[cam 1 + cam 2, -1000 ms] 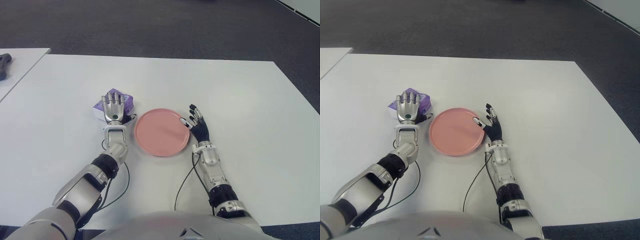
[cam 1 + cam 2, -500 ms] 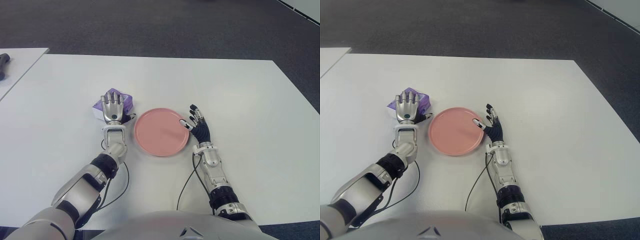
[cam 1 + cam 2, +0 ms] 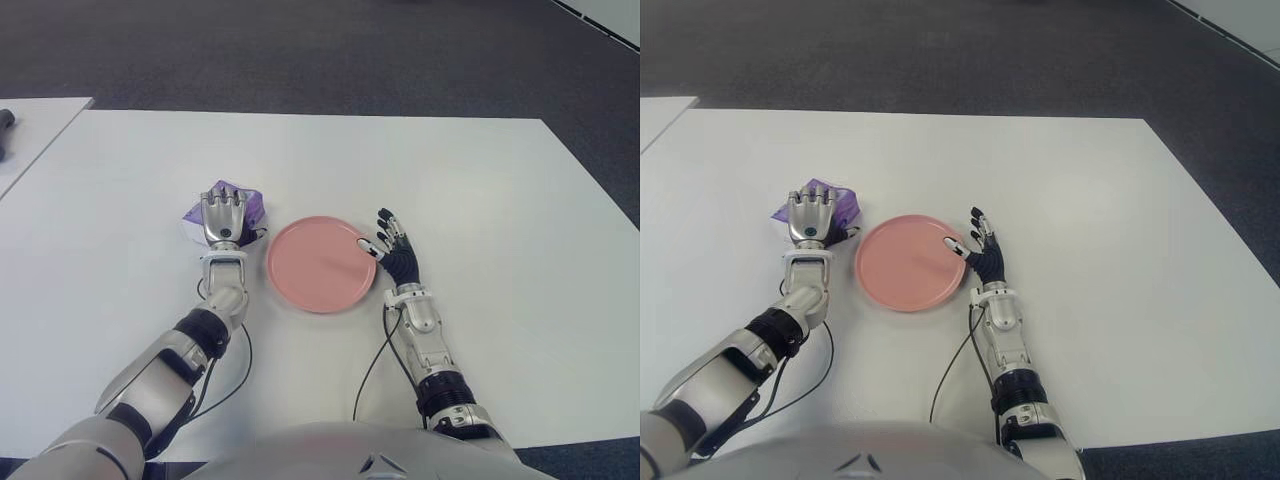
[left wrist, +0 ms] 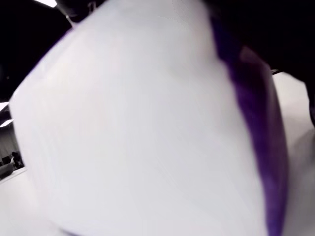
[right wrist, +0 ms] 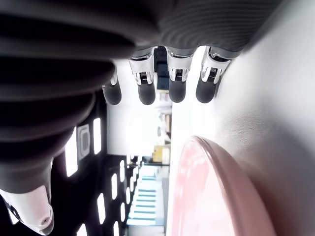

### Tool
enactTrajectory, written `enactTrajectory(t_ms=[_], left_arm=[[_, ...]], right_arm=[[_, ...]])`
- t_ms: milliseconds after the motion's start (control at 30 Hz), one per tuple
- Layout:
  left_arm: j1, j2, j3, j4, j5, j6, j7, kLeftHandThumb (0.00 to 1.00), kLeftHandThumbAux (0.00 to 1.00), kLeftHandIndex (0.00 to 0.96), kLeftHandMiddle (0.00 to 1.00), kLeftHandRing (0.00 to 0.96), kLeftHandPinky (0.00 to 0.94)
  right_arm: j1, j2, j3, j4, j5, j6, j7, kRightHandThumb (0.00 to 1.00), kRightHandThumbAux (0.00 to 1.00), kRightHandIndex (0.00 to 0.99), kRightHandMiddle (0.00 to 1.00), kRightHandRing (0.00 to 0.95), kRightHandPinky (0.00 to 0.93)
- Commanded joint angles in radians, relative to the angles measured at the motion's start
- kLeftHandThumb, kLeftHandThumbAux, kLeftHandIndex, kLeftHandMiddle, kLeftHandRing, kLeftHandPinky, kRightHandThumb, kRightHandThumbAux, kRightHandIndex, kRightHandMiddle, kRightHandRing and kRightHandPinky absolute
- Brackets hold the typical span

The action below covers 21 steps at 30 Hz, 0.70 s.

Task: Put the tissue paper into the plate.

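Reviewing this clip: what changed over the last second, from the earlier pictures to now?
The left hand has curled its fingers down over the tissue pack, which has hardly moved and fills the left wrist view. The pack is still left of the pink plate, not yet in it. The right hand stays open at the plate's right rim.

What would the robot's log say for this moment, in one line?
left hand: closing on tissue pack | right hand: open beside pink plate | plate: empty

Left hand (image 3: 225, 216) covers most of tissue pack (image 3: 243, 203); pack fills one wrist view, fingers curled over it.
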Motion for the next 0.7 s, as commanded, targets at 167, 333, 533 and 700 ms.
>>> enactTrajectory(t_ms=[167,333,533,700], left_arm=[[0.011,0.042,0.043,0.146,-0.090,-0.146,0.123,0.567,0.668,0.448,0.722,0.743,0.814],[0.010,0.072,0.030,0.140,-0.119,-0.266,0.137,0.697,0.690,0.442,0.762,0.780,0.836],[0.005,0.106,0.006,0.143,-0.114,-0.355,0.163,0.729,0.691,0.439,0.773,0.796,0.843],[-0.002,0.119,-0.010,0.147,-0.103,-0.385,0.189,0.737,0.688,0.438,0.779,0.806,0.851]], right_arm=[[0.026,-0.006,-0.020,0.127,0.024,0.007,0.016,0.088,0.678,0.000,0.000,0.000,0.000],[-0.005,-0.021,-0.027,0.194,0.026,-0.024,0.034,0.076,0.665,0.000,0.000,0.000,0.000],[-0.014,-0.023,-0.029,0.197,0.022,-0.011,0.025,0.062,0.662,0.000,0.000,0.000,0.000],[-0.011,-0.023,-0.029,0.179,0.016,-0.004,0.014,0.065,0.658,0.000,0.000,0.000,0.000]])
